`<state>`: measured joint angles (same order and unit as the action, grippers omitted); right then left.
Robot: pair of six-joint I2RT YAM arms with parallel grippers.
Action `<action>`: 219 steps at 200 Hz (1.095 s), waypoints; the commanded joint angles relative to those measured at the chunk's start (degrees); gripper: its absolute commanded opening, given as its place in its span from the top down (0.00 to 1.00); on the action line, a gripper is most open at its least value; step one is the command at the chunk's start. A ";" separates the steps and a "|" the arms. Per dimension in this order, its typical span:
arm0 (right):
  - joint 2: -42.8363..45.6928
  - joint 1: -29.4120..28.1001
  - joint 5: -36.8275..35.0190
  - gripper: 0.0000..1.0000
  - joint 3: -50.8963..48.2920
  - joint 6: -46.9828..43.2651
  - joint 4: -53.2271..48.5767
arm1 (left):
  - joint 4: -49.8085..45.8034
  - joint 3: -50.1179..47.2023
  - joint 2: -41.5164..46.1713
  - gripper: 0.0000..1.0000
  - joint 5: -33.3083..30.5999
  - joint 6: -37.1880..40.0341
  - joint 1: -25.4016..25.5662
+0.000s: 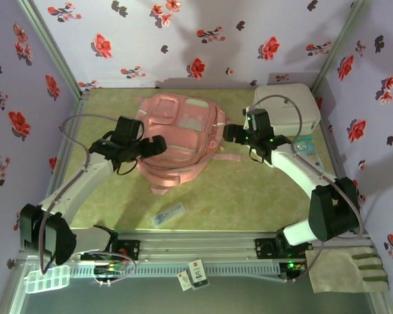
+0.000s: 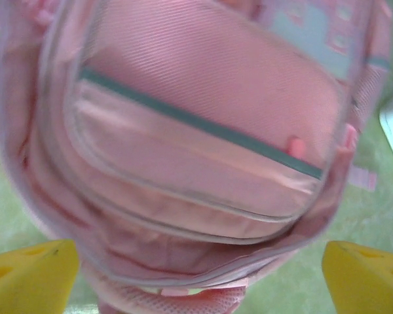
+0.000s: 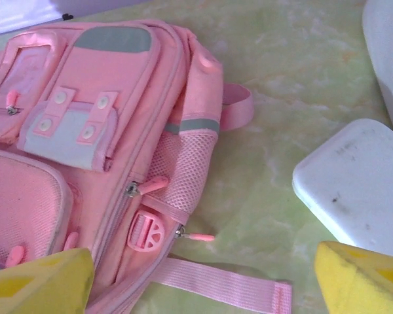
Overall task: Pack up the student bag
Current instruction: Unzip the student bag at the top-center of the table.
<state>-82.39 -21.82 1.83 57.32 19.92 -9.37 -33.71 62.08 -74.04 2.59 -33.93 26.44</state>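
Left hand (image 1: 156, 145) wide over student bag (image 1: 180, 140) front, right hand (image 1: 227, 133) wide beside it: I'd pinch side zip pull (image 3: 154, 184), pinning fabric.

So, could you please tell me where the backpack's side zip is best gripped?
Take the pink pull tab on the pink backpack, beside the mesh side pocket. It lies out from its slider toward that pocket, so probably come from above on the pocket side, pinching across its narrow width.

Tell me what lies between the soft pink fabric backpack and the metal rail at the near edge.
One small clear oblong packet on the green tabletop, touching neither backpack nor rail; top view shows it.
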 commanded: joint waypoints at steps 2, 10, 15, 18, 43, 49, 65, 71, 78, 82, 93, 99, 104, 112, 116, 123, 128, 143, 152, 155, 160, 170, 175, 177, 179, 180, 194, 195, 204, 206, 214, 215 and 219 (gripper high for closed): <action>1.46 0.62 -1.11 0.08 -2.01 -1.77 2.46 | -2.22 5.77 -4.54 0.00 -6.53 15.51 5.41; 1.75 0.73 -1.11 0.06 -2.35 -2.23 2.65 | -2.82 7.56 -6.60 0.00 -8.24 21.87 7.66; 1.94 0.82 -1.12 0.05 -2.38 -2.41 2.68 | -3.12 8.55 -7.94 0.00 -10.14 25.29 8.94; 2.03 0.89 -1.12 0.05 -2.46 -2.51 2.69 | -3.19 9.10 -8.78 0.00 -11.08 27.22 9.52; 2.46 1.73 -1.47 0.04 -2.97 -2.95 2.64 | -3.57 12.71 -15.81 0.01 -12.87 39.43 11.04; 2.46 1.99 -1.52 0.04 -3.13 -2.96 2.70 | -3.43 13.32 -17.23 0.01 -12.87 41.75 11.17; 2.22 2.69 -1.71 0.03 -3.42 -3.05 2.68 | -3.13 15.06 -20.70 0.02 -12.55 46.31 11.27; 2.03 2.88 -1.74 0.03 -3.37 -3.05 2.68 | -3.24 15.65 -21.97 0.02 -12.28 47.67 11.27; 1.97 3.12 -1.74 0.03 -3.44 -3.12 2.68 | -3.47 16.18 -23.21 0.01 -12.14 49.35 11.31; 1.97 3.24 -1.74 0.03 -3.52 -3.06 2.74 | -3.79 16.70 -24.02 0.01 -12.07 50.23 11.27; 1.87 3.60 -1.69 0.03 -3.57 -2.96 2.77 | -5.23 17.81 -25.76 0.01 -11.58 52.72 11.27; 1.84 3.79 -1.57 0.03 -3.62 -2.82 2.76 | -5.83 18.18 -26.79 0.01 -11.32 53.88 11.30; 1.86 3.89 -1.36 0.03 -3.62 -2.71 2.85 | -6.37 18.52 -27.45 0.01 -10.83 54.96 11.19; 1.88 4.30 -0.70 0.03 -3.67 -2.44 2.95 | -7.20 18.69 -28.19 0.02 -9.40 56.63 11.14; 1.72 4.42 -0.27 0.03 -3.63 -2.13 2.92 | -7.31 18.62 -28.41 0.02 -8.70 57.25 11.17; 1.75 4.68 0.46 0.03 -3.64 -1.73 3.00 | -7.50 18.55 -28.54 0.02 -7.26 57.95 11.18; 1.80 4.78 0.90 0.03 -3.67 -1.48 3.03 | -7.48 18.45 -28.77 0.02 -6.62 58.17 11.18; 1.74 5.01 1.60 0.03 -3.79 -1.04 3.38 | -6.90 18.42 -29.40 0.02 -6.11 58.19 11.19; 1.70 5.04 1.73 0.03 -3.79 -0.92 3.42 | -6.47 18.42 -29.79 0.03 -6.43 58.32 11.18; 1.55 5.11 1.76 0.04 -3.85 -0.81 3.46 | -6.19 18.36 -29.90 0.04 -6.77 58.32 11.18; 1.53 5.20 1.78 0.04 -3.80 -0.70 3.48 | -5.80 18.26 -30.08 0.04 -6.91 58.36 11.18; 1.21 5.22 1.94 0.04 -3.79 -0.38 3.48 | -5.56 18.09 -30.45 0.04 -7.00 59.14 11.32; 1.16 5.34 2.04 0.04 -3.79 -0.26 3.42 | -5.32 18.03 -30.74 0.05 -7.75 59.53 11.43; 1.04 5.38 2.11 0.04 -3.79 -0.20 3.40 | -5.11 17.99 -30.91 0.05 -8.10 59.62 11.44; 1.01 5.43 2.12 0.04 -3.79 -0.16 3.46 | -4.89 17.99 -30.97 0.05 -8.71 59.67 11.44; 1.01 5.45 2.17 0.04 -3.79 -0.20 3.47 | -4.83 17.94 -31.02 0.05 -8.95 59.68 11.44; 0.79 5.46 2.31 0.04 -3.79 0.02 3.36 | -4.73 18.06 -31.89 0.05 -10.76 60.89 11.53; 0.81 5.47 2.31 0.04 -3.79 0.03 3.37 | -4.80 18.07 -31.92 0.05 -10.90 60.99 11.53; 0.79 5.56 2.31 0.04 -3.79 0.20 3.38 | -4.49 18.24 -32.25 0.06 -12.05 61.58 11.64; 0.77 5.56 2.31 0.04 -3.82 0.20 3.34 | -4.38 18.25 -32.34 0.07 -12.27 61.63 11.63; 0.78 5.50 2.39 0.04 -3.88 0.20 3.34 | -3.95 18.41 -32.43 0.09 -13.17 62.12 11.71; 0.80 5.53 2.39 0.04 -3.88 0.20 3.36 | -3.93 18.46 -32.46 0.09 -13.33 62.22 11.75; 0.79 5.53 2.39 0.04 -3.86 0.28 3.42 | -3.71 18.63 -32.49 0.12 -14.07 62.45 11.91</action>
<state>-81.47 -16.75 3.33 54.24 18.94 -7.09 -38.02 79.02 -105.12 -7.35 25.12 37.78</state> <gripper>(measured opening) 0.962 0.928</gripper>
